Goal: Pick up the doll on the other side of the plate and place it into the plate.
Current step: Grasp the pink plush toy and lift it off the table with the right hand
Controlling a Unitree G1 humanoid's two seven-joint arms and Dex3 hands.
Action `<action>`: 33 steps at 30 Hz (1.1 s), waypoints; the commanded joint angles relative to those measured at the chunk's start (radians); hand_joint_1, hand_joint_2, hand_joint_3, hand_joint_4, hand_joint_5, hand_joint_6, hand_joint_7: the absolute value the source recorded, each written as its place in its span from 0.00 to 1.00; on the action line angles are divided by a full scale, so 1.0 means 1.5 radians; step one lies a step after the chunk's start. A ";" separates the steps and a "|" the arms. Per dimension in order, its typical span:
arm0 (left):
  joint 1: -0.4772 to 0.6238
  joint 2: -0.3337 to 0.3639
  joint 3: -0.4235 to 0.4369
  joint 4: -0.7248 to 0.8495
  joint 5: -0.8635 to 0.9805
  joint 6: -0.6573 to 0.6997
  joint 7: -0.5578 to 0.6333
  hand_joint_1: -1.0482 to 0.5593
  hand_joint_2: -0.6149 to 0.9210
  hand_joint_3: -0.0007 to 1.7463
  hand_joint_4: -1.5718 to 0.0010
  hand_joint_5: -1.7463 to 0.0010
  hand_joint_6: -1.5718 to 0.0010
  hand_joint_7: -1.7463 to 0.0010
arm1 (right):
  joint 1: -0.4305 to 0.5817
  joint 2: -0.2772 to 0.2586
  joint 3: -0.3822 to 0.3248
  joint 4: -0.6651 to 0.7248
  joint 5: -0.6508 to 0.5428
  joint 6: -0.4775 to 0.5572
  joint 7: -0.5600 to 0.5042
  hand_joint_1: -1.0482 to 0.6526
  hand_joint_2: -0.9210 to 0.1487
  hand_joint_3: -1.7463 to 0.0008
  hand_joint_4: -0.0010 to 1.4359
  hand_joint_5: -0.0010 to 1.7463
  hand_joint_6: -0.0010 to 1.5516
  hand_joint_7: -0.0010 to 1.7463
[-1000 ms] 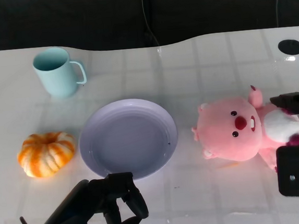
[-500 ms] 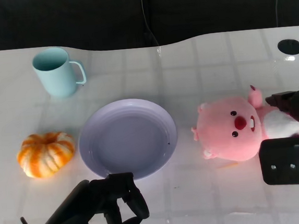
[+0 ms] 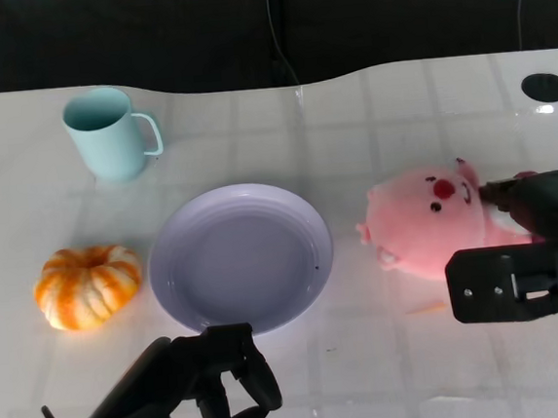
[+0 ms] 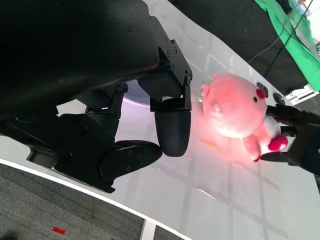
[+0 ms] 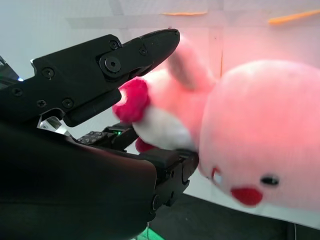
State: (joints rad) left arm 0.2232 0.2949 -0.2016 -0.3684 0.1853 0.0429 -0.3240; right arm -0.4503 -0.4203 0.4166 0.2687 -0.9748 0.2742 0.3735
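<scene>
While its round head tips up toward the far edge of the table, the pink plush doll with a red nose (image 3: 429,223) lies on the robot's right side of the round lavender plate (image 3: 240,257), near the rim but not touching it. The doll's white belly and dark pink paws show in the right wrist view (image 5: 165,120), lying between black fingers (image 5: 107,67) on one side and a black thumb part on the other. The right hand (image 3: 527,246) is open around the doll's body, which it hides almost wholly in the head view, leaving only the head and one ear showing. In the left wrist view the doll (image 4: 235,107) shows with its head raised and its legs running into the right hand (image 4: 300,135); whether its underside touches the table I cannot tell.

The plate holds nothing. The left hand (image 3: 211,376) sits at the near edge of the table just in front of the plate, fingers curled inward with nothing in them; the left wrist view shows the same curled fingers (image 4: 172,130).

Left of the plate rests an orange and white striped pumpkin (image 3: 86,286). Beyond it, well apart from the plate, stands an upright pale blue mug (image 3: 106,134), its handle turned toward the robot's right. All stand on a glossy white table (image 3: 368,113).
</scene>
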 commanded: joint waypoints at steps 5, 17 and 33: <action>0.006 0.002 0.002 -0.011 0.002 0.002 0.004 0.52 0.85 0.44 0.58 0.00 0.59 0.20 | -0.056 0.041 0.035 0.136 0.020 0.009 -0.029 0.25 0.09 1.00 0.35 0.00 0.17 0.00; 0.008 0.003 0.003 -0.015 0.000 0.001 0.001 0.51 0.84 0.43 0.58 0.00 0.59 0.20 | -0.122 0.112 0.034 0.378 0.103 -0.064 -0.205 0.46 0.03 0.99 0.49 0.68 0.50 0.03; 0.003 0.007 0.008 -0.004 -0.002 -0.007 -0.001 0.51 0.85 0.43 0.58 0.00 0.59 0.20 | -0.149 0.097 0.061 0.405 0.116 -0.081 -0.310 0.43 0.00 0.86 0.52 0.78 0.74 0.04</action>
State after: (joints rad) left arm 0.2303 0.2912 -0.1991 -0.3790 0.1858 0.0439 -0.3240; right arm -0.7054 -0.2698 0.5159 0.8821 -0.8170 0.1571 -0.0923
